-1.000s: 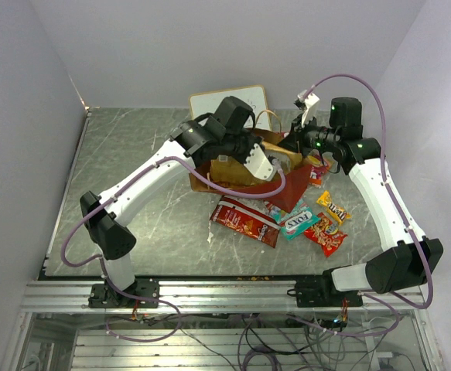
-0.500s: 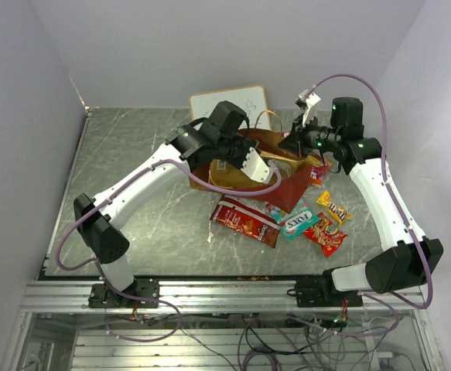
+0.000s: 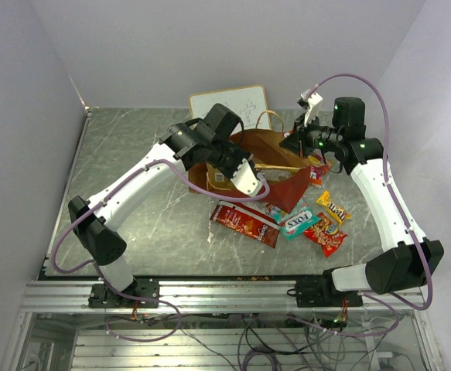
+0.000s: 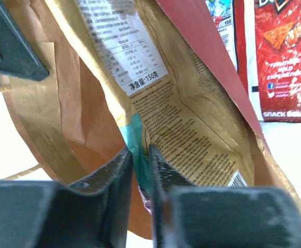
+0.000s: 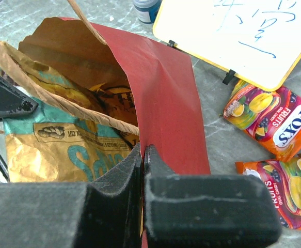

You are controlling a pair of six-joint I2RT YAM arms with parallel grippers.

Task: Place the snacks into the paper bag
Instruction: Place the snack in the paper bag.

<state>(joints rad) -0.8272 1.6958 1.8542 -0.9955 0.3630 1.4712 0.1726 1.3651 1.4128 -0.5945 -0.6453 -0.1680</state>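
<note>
Left gripper (image 4: 141, 155) of mine is inside the mouth of the bag (image 4: 194, 31), at the centre of the top view. Its fingers stand a narrow slit apart. The teal edge of a gold packet (image 4: 191, 129) sits in that slit; whether I pinch it or only flank it, I cannot tell. The packet hangs against the bag's brown inner wall, its printed back toward my wrist camera.

My right gripper (image 5: 142, 152) is pressed together on the edge of the bag's red wall, at the lower middle of its wrist view. Up and left of it the mouth gapes, and the gold packet shows inside. At the right edge of that view two fruit packets (image 5: 271, 119) lie on the table (image 5: 212, 93), just below the whiteboard (image 5: 233, 36).

In the top view the other snacks lie on the table below and right of the bag: a chip bag (image 3: 244, 222), a teal packet (image 3: 298, 221), a yellow packet (image 3: 333, 207) and an orange packet (image 3: 326, 236).
</note>
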